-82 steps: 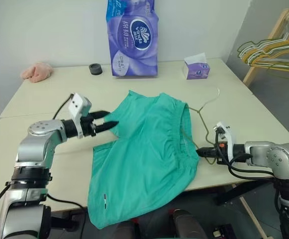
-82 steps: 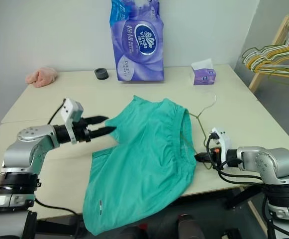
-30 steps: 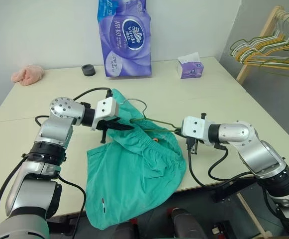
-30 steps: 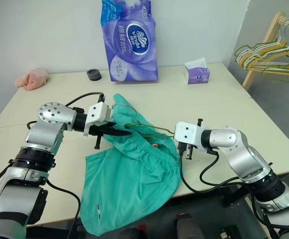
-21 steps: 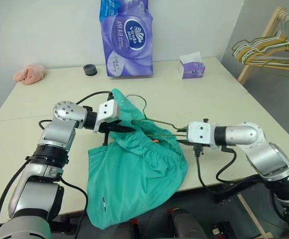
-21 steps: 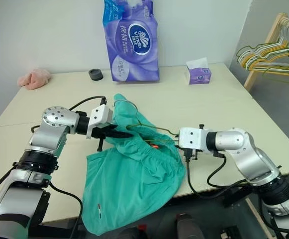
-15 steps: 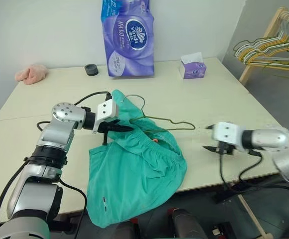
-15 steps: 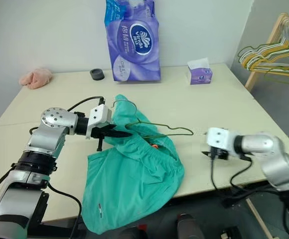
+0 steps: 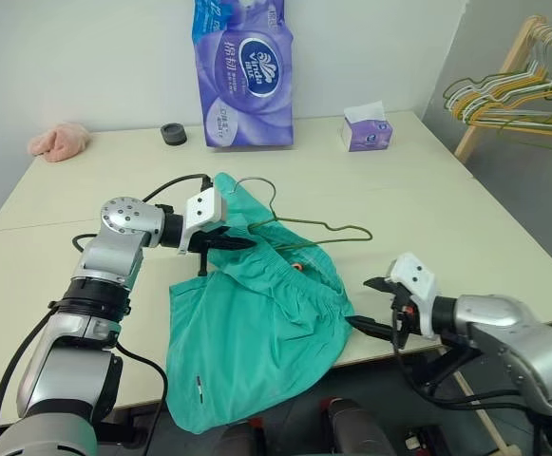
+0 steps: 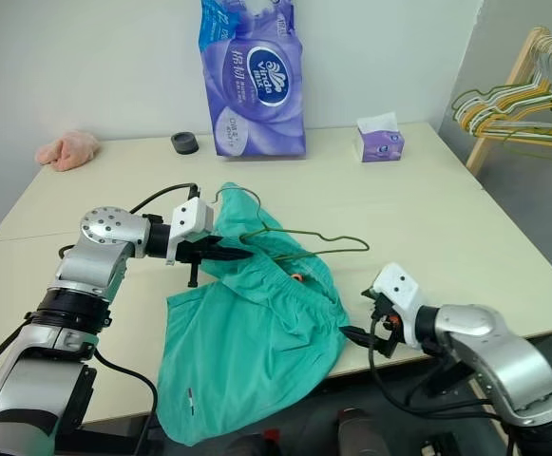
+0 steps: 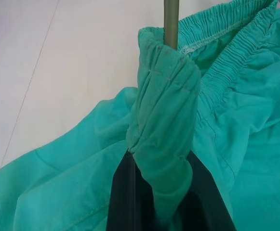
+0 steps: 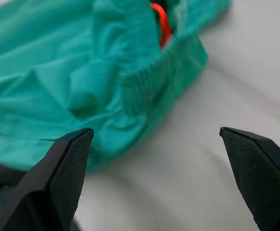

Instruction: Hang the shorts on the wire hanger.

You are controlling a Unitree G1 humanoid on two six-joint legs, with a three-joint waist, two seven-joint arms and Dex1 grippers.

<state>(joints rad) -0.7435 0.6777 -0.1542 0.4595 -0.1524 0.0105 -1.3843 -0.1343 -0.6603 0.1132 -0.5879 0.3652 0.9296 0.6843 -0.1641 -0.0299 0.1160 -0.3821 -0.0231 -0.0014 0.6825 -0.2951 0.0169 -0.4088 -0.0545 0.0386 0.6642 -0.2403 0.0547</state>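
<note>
The teal shorts point(image 9: 256, 323) lie on the table, their lower part hanging over its front edge. My left gripper point(image 9: 233, 243) is shut on a bunched fold of the elastic waistband point(image 11: 166, 120). It holds that fold up against the olive wire hanger point(image 9: 337, 228). The wire point(image 11: 171, 21) runs on past the fold, and its hook curls above the cloth. The hanger's right end sticks out free over the table. My right gripper point(image 9: 369, 306) is open just right of the shorts, near the front edge. Its fingers point(image 12: 65, 173) hold nothing.
A purple pack of tissue rolls point(image 9: 242, 71), a small tissue box point(image 9: 366, 133), a black ring point(image 9: 172, 134) and a pink cloth lump point(image 9: 59, 141) stand along the table's back. A wooden rack of hangers point(image 9: 513, 90) is off to the right.
My right gripper let go of the hanger's right end, opened wide and drew back to the front edge. The left gripper moved in and shut on the waistband.
</note>
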